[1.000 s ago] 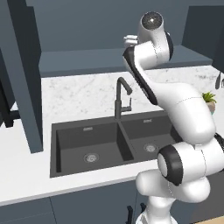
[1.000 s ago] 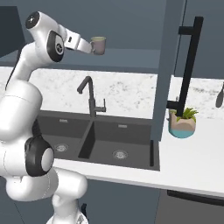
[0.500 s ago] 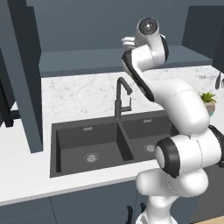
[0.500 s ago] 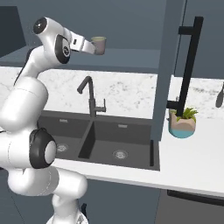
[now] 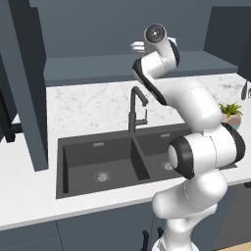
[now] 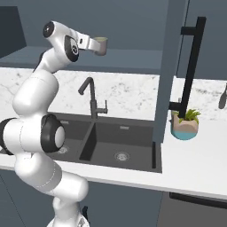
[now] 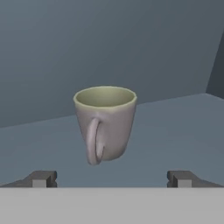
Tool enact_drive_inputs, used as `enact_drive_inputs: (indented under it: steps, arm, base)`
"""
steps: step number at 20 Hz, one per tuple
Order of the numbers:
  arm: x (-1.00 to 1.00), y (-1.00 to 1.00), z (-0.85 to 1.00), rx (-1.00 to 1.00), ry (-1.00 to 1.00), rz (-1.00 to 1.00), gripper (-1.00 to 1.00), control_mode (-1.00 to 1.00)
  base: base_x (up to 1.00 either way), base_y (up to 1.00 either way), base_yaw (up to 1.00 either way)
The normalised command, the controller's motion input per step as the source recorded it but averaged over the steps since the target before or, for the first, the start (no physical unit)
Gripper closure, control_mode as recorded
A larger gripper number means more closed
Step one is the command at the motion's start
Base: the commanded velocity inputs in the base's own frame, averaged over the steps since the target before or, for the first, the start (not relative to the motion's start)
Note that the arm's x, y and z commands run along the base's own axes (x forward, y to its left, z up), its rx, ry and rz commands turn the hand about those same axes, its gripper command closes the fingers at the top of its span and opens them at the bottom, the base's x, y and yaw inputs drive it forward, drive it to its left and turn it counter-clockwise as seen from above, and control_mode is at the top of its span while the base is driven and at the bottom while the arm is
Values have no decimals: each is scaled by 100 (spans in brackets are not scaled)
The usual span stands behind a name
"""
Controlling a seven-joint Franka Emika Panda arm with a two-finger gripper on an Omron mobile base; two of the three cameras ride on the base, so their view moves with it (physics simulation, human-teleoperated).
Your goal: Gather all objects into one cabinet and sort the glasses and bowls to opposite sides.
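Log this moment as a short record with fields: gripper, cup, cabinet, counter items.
gripper: open, jaws wide apart, aimed at the cup
cup: beige-grey, with a handle, upright on the shelf, handle facing the hand camera, not gripped
cabinet: open dark blue wall cabinet above the sink, cup on its shelf floor
sink: dark double basin with black faucet
plant: small potted plant on the white counter, right of the sink
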Motion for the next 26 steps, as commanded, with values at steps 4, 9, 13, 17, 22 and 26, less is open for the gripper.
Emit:
enact_drive_inputs:
  steps: [4, 9, 13, 17, 22, 26]
  arm:
    - [0, 7, 0, -2, 1, 0, -100, -100]
    - [4, 0, -1, 0, 7, 0, -100, -100]
    - [36, 0, -4, 0, 5, 0, -100, -100]
    - [30, 0, -9, 0, 0, 0, -100, -100]
    - [44, 1, -16, 0, 0, -2, -100, -100]
    - [39, 8, -16, 0, 0, -5, -100, -100]
  base:
    - [0, 0, 0]
    - [0, 0, 0]
    - [0, 0, 0]
    - [0, 0, 0]
    - [0, 0, 0]
    - [0, 0, 0]
